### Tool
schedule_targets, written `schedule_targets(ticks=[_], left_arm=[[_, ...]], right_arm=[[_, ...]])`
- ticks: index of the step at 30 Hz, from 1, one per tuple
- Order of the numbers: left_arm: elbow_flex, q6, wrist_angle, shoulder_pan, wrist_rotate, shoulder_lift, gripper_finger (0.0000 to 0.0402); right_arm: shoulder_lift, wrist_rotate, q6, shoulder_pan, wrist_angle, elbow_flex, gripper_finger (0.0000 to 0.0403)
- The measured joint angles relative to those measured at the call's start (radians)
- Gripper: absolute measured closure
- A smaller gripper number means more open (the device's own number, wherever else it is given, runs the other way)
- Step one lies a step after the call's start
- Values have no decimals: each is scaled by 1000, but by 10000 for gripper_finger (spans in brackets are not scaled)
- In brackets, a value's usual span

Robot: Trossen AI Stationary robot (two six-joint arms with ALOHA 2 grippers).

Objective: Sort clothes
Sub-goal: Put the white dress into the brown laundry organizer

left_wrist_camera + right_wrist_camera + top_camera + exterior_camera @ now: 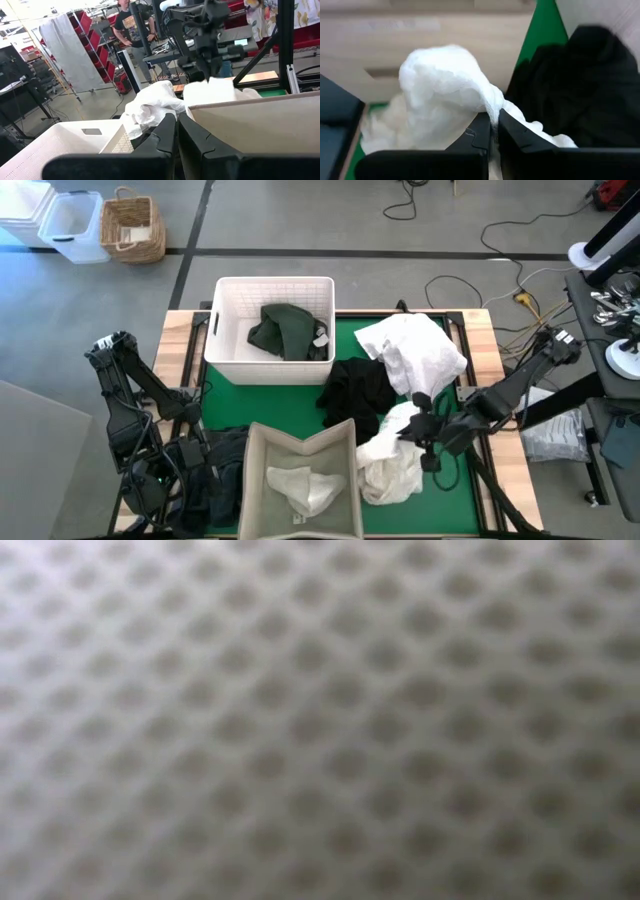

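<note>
White cloth [445, 90] is pinched in the right gripper [494, 131]. Its two dark fingers are squeezed tight together, with a fold of the soft shirt caught between them. To do this well, I think the arm should lift slowly and straight up, so the shirt comes free of the pile and does not drag the black clothes [358, 392] lying right beside it. Then it should carry the shirt over the grey bin [300, 480] and let go only when it hangs above the inside.

The grey bin sits at the near edge of the table, and it already has one white cloth [300, 488] inside. Just to the right of it is the crumpled white shirt, on the green mat [445, 480], with the gripper on its top edge. The shirt looks soft and fluffy, all bunched up.

The left gripper [176, 135] waits low at the near left corner, beside the bin. Its fingers are closed with nothing in them.

A bit farther back lies the black heap, and next to it another big white cloth [415, 350]. At the far end is the white basket [228, 330], with a dark green garment [285, 330] in it.

The low view shows only a close mesh pattern.
</note>
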Motion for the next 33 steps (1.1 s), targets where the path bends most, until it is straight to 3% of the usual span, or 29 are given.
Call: schedule_targets(ticks=[14,27,33], left_arm=[[-14,-4,3,0,0,0,401],[-14,-5,3,0,0,0,401],[-14,-5,3,0,0,0,401]], right_arm=[[-137,107,-212,0,229,0,393],[-213,99,-559,0,580,1,394],[-236,40,-735,0,785,2,394]])
